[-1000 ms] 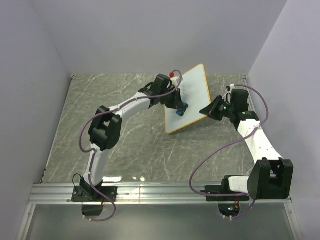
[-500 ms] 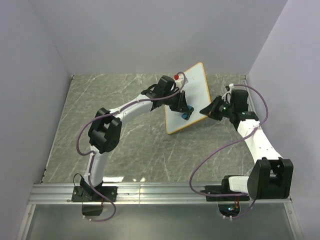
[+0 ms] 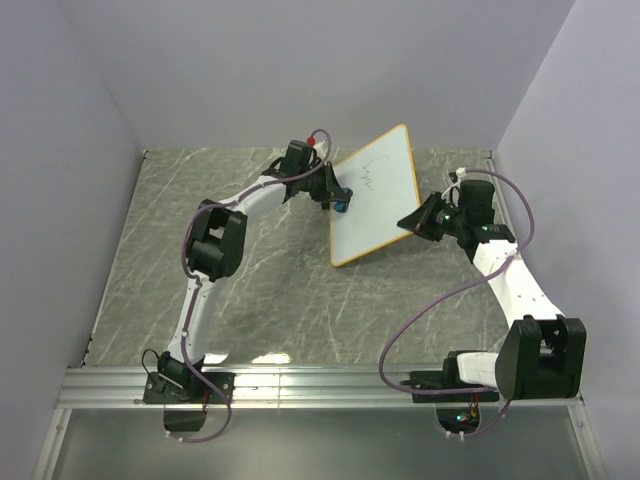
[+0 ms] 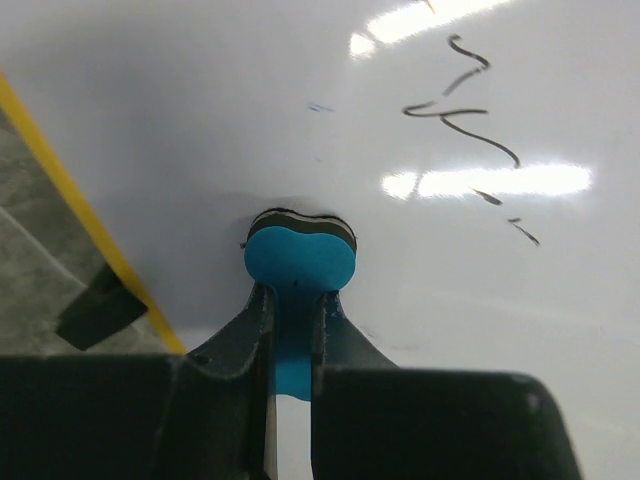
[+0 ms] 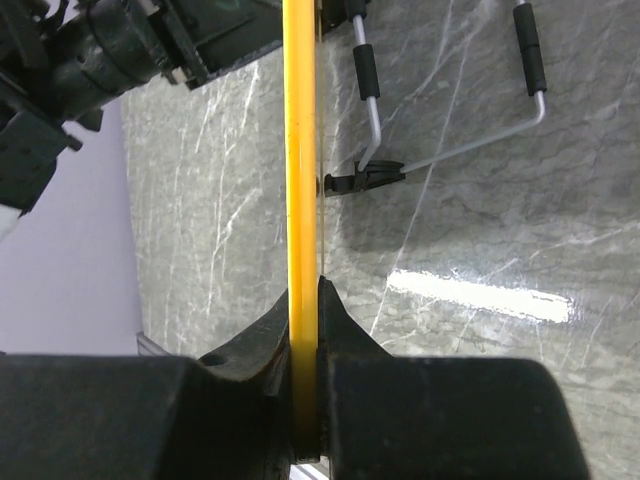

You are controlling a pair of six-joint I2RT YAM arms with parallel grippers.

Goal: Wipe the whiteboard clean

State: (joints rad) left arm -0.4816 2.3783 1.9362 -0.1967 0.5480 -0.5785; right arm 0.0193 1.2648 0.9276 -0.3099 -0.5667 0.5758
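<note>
Since a second ago the left gripper (image 3: pixel 338 198) has swung to the left across the board. It has carried the blue eraser (image 4: pixel 300 262) from the middle of the white face to a spot close to its left rim. The right arm and the board have kept their places.

Nearest, the right arm reaches forward from its base to the right gripper (image 3: pixel 416 222). Its jaws are clamped on the right-hand edge of the whiteboard (image 3: pixel 385 225). In the right wrist view the yellow rim runs straight up from between the pads, pinched tight.

The whiteboard stands tilted on the marbled table (image 3: pixel 250 290), between the two grippers. Its lower corner points toward the arms and its upper corner toward the back wall. At its back the right wrist view shows a wire stand (image 5: pixel 445 150) with black sleeves.

Farther on, the left gripper is squeezed onto the narrow waist of the blue eraser. The eraser's dark pad lies against the white surface, just inside the left rim. A black foot (image 4: pixel 98 308) sits beside that rim.

A dark scribble (image 4: pixel 465 115) lies higher up the board, apart from the eraser and not yet wiped.
</note>
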